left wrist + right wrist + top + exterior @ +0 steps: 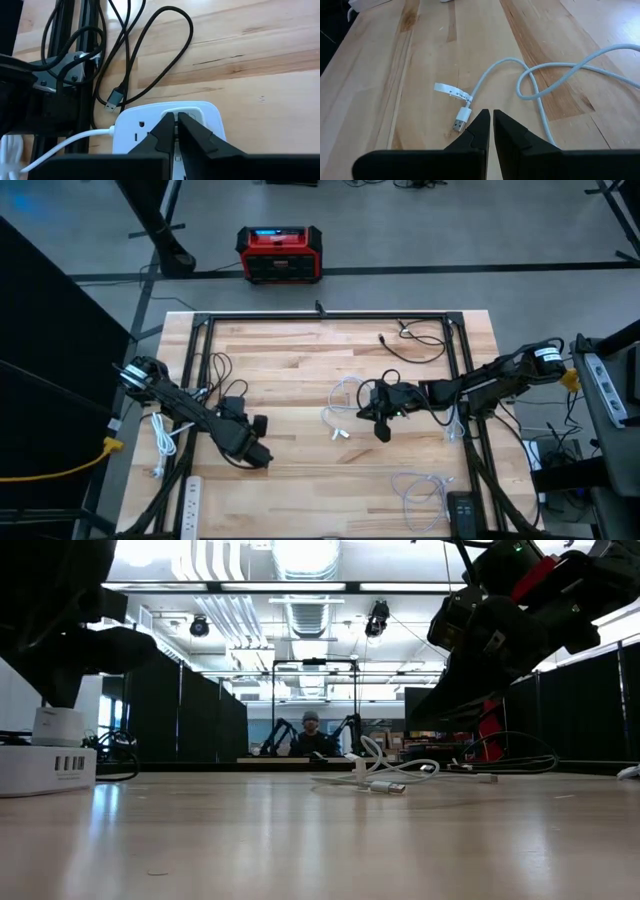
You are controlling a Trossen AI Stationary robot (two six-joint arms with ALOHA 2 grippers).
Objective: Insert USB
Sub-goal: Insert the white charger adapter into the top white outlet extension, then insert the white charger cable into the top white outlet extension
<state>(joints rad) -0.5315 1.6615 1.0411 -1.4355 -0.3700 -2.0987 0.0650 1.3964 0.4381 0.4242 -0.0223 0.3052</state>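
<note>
Both grippers closed and empty, USB plug not yet picked up.

From above, my right gripper (383,427) hovers by the white USB cable (345,395); the left gripper (262,459) sits near the white plastic power strip (193,502). Right wrist: closed fingers beside the silver plug (462,120). I should open, then grip squarely behind the plug.

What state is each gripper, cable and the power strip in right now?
left gripper: shut, empty, over the power strip.
right gripper: shut, empty, above the white USB cable.
white USB cable: loose on the table, plug unplugged.
power strip: white cord attached.
black cable: plug free.
</note>
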